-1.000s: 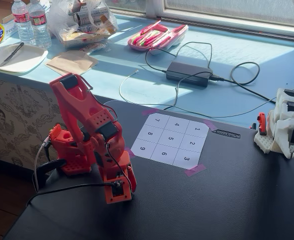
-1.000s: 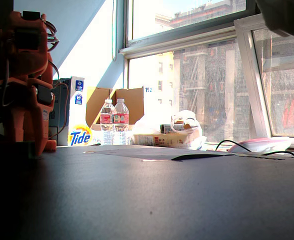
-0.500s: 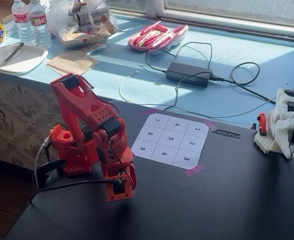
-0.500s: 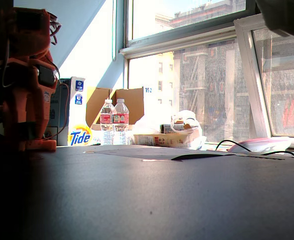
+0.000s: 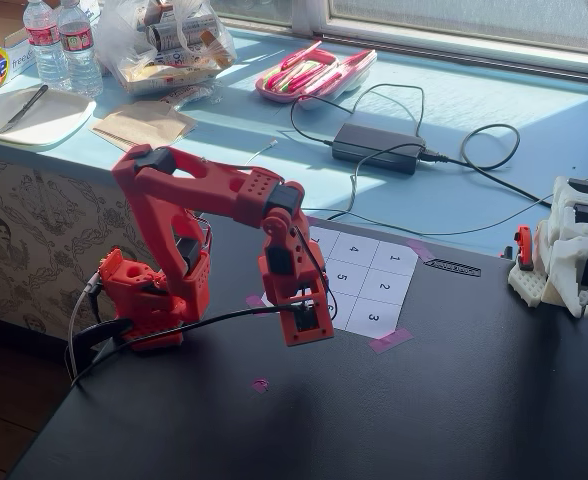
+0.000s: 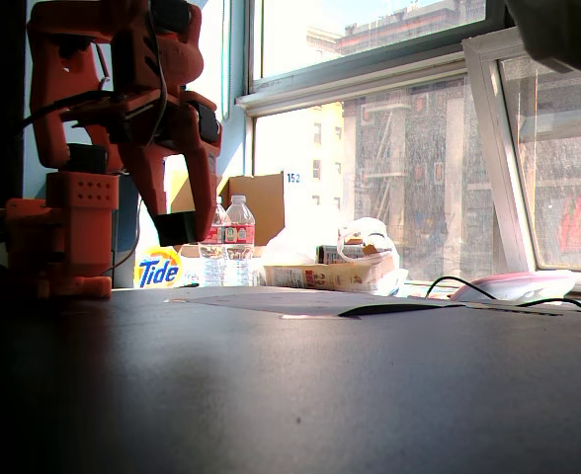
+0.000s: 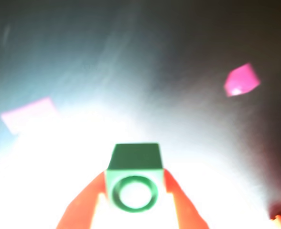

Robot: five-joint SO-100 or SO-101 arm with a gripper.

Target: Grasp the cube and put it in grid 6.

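**Cube lifted and carried toward the grid**

The green cube [image 7: 134, 180] sits clamped between the two red fingers [image 7: 83, 207] of the gripper [image 7: 133, 210] at 6 o'clock in the wrist view, its ringed face turned toward the camera, a plain face above it; it is as wide as it is tall, so no long axis shows; in the low fixed view the cube shows as a dark block at the fingertips.

Half a second ago the red arm [image 5: 209, 190] was folded low with its gripper down at the black table [image 5: 454, 400], at 8 o'clock of the paper grid [image 5: 359, 280]; now the forearm reaches out level and the gripper [image 5: 307, 330] hangs clear of the table over the grid's 8 o'clock corner, hiding the squares there; grid 6 can be partly seen; a small pink scrap [image 5: 261, 384] now shows on the table where the gripper had been; pink tape [image 5: 388, 340] holds the grid's near corner; a power adapter [image 5: 376, 147] lies at 12 o'clock of the grid.
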